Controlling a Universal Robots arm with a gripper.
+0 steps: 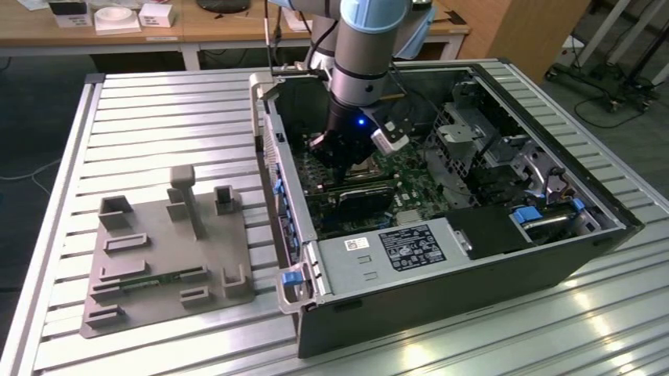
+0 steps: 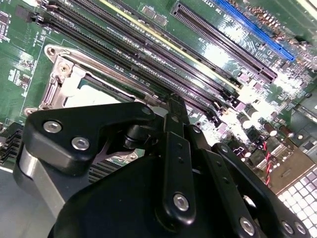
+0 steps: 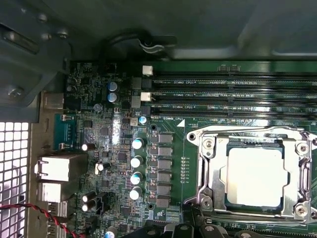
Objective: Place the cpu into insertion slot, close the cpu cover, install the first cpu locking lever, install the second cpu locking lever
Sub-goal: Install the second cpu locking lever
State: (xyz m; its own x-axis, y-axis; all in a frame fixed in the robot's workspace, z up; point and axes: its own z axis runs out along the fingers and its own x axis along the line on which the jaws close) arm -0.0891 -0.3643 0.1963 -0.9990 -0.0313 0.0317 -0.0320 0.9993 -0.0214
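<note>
Cpu [image 3: 256, 176]: seated in insertion slot [image 3: 224, 171], cpu cover [image 3: 210, 166] lying flat over it. Slot edge nearest gripper [image 2: 176, 106] hidden by its black body; gripper fingers pressed together, empty, just above motherboard [image 3: 114, 148]. Computer case [image 1: 450, 258] on table [image 1: 157, 117].

The work surface is a table [image 1: 157, 110] with a top of parallel, light grey metal slats running across its width. Two items rest directly on it. An open computer case [image 1: 439, 266] lies on its side toward the exterior view's right, with its interior facing up. A flat grey fixture plate [image 1: 157, 274] carrying several upright holder blocks lies toward the exterior view's left, just beside the case and apart from it.
</note>
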